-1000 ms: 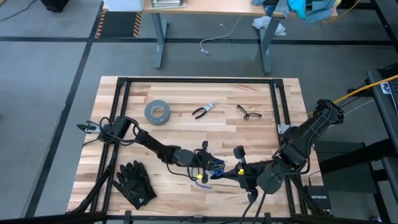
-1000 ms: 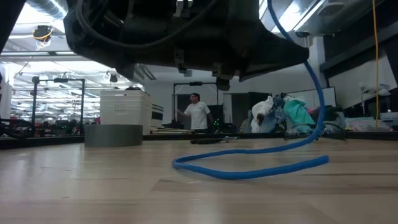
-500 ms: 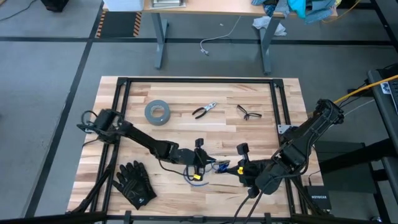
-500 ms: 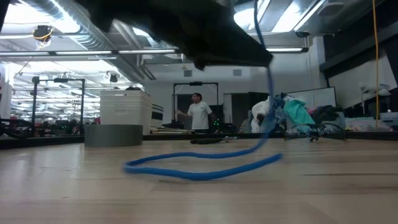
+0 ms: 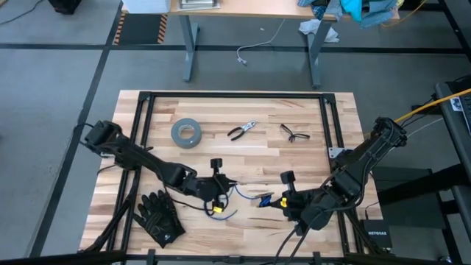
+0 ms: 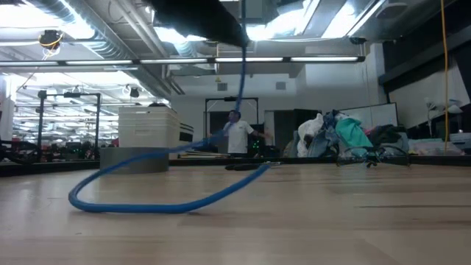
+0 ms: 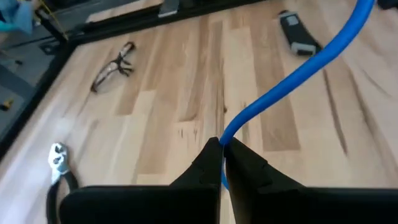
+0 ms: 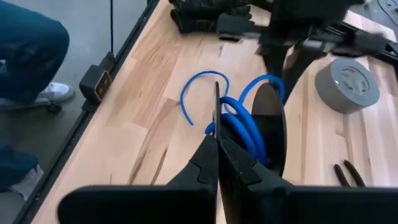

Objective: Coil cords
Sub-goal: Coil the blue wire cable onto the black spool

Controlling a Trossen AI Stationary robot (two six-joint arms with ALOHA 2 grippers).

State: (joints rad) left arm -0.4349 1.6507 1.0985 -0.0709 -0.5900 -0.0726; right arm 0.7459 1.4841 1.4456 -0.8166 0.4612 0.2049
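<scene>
- High view: the cords (image 5: 237, 196) are seen on the near half of the table (image 5: 221, 110), between the two grippers, as a blue length with a loose loop drooping toward the near edge.
- The left gripper (image 5: 215, 193) is pinched onto one stretch of the cable; in the left wrist view the blue line runs straight out from between its pressed-together fingers (image 7: 208, 165).
- The right gripper (image 5: 282, 203) is clamped onto a dark spool-like piece with several blue turns wound round it (the right wrist view shows them bunched at its closed fingertips (image 8: 208, 152)).
- In the low view a long blue bight rests on the wood and rises to a gripper overhead.
- The step in hand is judged to be the winding itself: one end is anchored on the spool-like piece while slack is drawn out and led round.
- Next, the free loop would need to be carried onto the held turns without loosening them.
- The tape roll (image 5: 186, 132), pliers (image 5: 241, 131), glasses (image 5: 294, 133) and gloves (image 5: 158, 215) lie well apart.
</scene>
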